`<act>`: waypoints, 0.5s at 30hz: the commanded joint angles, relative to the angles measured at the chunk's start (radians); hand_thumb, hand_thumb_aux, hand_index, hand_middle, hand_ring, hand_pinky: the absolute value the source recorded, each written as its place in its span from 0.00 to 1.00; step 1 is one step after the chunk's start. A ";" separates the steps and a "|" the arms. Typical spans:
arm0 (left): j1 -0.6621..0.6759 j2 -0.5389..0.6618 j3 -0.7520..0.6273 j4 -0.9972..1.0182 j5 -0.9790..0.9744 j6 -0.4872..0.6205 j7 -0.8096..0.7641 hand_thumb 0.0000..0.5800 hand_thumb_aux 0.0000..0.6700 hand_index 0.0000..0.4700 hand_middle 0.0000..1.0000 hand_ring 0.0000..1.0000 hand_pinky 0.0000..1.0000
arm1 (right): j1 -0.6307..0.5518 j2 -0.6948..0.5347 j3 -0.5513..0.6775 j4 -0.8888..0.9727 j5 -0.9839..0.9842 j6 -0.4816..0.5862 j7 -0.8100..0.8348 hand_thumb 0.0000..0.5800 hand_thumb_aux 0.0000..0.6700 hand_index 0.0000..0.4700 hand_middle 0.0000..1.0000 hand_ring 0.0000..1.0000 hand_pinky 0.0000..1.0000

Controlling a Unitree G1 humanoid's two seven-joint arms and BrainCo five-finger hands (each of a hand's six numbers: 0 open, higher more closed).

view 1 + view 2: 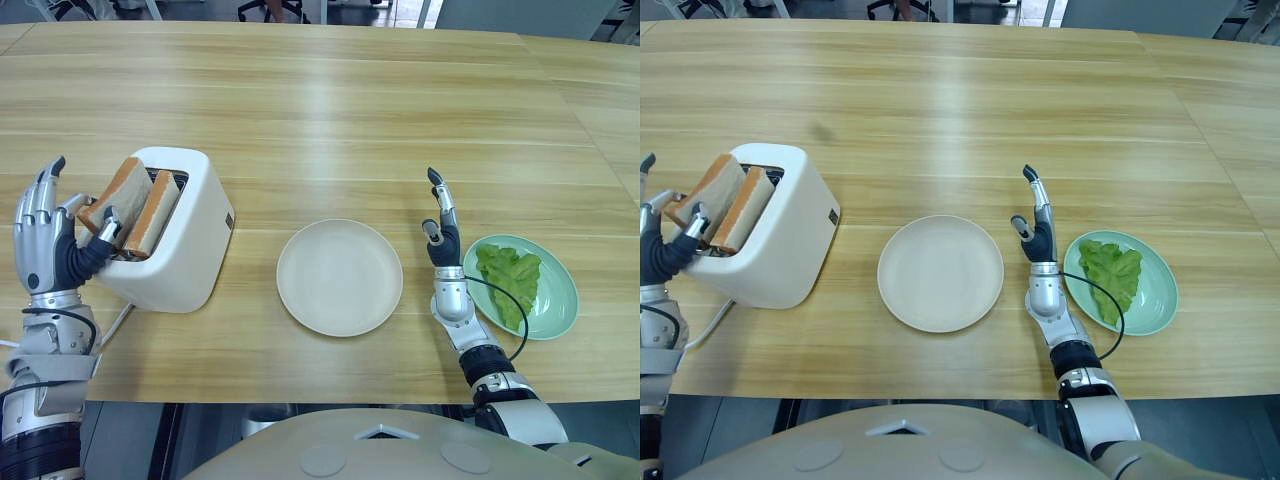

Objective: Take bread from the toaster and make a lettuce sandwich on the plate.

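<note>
Light wood table (320, 120), chair legs past the far edge. White toaster (185, 250) at near left, slots toward the left hand (50, 240). Two bread slices (112, 192) standing proud of the slots and leaning left, probably for an easy pinch. Left hand just left of toaster, fingers spread upright, thumb against the left slice's lower edge, nothing gripped yet. Empty plate (340, 277) near centre, likely parked between both arms as the assembly spot. Right hand (442, 240) upright between plate and green dish (565, 300), fingers extended, holding nothing, probably staged for the lettuce (510, 275) lying in that dish at near right. Small dark marking on toaster's right face: too small to read. No other writing visible.
</note>
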 commanded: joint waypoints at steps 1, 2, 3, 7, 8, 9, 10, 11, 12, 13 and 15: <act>-0.022 -0.023 0.022 -0.039 -0.048 0.021 -0.007 1.00 1.00 0.98 0.00 0.00 0.00 | 0.001 -0.002 0.009 0.016 -0.006 0.020 -0.008 0.00 0.00 0.00 0.00 0.00 0.00; -0.029 -0.028 0.029 -0.045 -0.058 0.022 -0.005 1.00 1.00 0.98 0.04 0.04 0.04 | 0.000 -0.002 0.010 0.018 -0.007 0.020 -0.008 0.00 0.00 0.00 0.00 0.00 0.00; -0.037 -0.034 0.036 -0.049 -0.066 0.019 0.003 1.00 1.00 0.98 0.16 0.16 0.16 | -0.001 -0.002 0.011 0.019 -0.007 0.021 -0.009 0.00 0.00 0.00 0.00 0.00 0.00; -0.067 -0.050 0.057 -0.057 -0.103 0.000 0.020 1.00 1.00 0.98 1.00 1.00 1.00 | -0.004 -0.002 0.016 0.021 -0.008 0.022 -0.015 0.00 0.00 0.00 0.00 0.00 0.00; -0.075 -0.056 0.059 -0.058 -0.111 -0.005 0.021 1.00 1.00 0.98 1.00 1.00 1.00 | -0.004 -0.002 0.017 0.021 -0.008 0.023 -0.016 0.00 0.00 0.00 0.00 0.00 0.00; -0.083 -0.063 0.060 -0.058 -0.121 -0.012 0.023 1.00 1.00 0.98 1.00 1.00 1.00 | -0.004 -0.002 0.018 0.021 -0.008 0.024 -0.017 0.00 0.00 0.00 0.00 0.00 0.00; -0.091 -0.068 0.060 -0.060 -0.128 -0.021 0.028 1.00 1.00 0.98 1.00 1.00 1.00 | -0.006 -0.002 0.019 0.022 -0.009 0.025 -0.018 0.00 0.00 0.00 0.00 0.00 0.00; -0.100 -0.073 0.063 -0.064 -0.135 -0.031 0.037 1.00 1.00 0.98 1.00 1.00 1.00 | -0.007 -0.002 0.020 0.023 -0.009 0.025 -0.019 0.00 0.00 0.00 0.00 0.00 0.00; -0.112 -0.079 0.069 -0.069 -0.148 -0.041 0.042 1.00 1.00 0.98 1.00 1.00 1.00 | -0.007 -0.003 0.021 0.023 -0.008 0.027 -0.021 0.00 0.00 0.00 0.00 0.00 0.00; -0.125 -0.083 0.076 -0.072 -0.158 -0.049 0.046 1.00 1.00 0.98 1.00 1.00 1.00 | -0.009 -0.003 0.022 0.024 -0.008 0.028 -0.024 0.00 0.00 0.00 0.00 0.00 0.00; -0.148 -0.087 0.088 -0.074 -0.174 -0.059 0.054 1.00 1.00 0.98 1.00 1.00 1.00 | -0.013 -0.001 0.025 0.028 -0.009 0.031 -0.029 0.00 0.00 0.00 0.00 0.00 0.00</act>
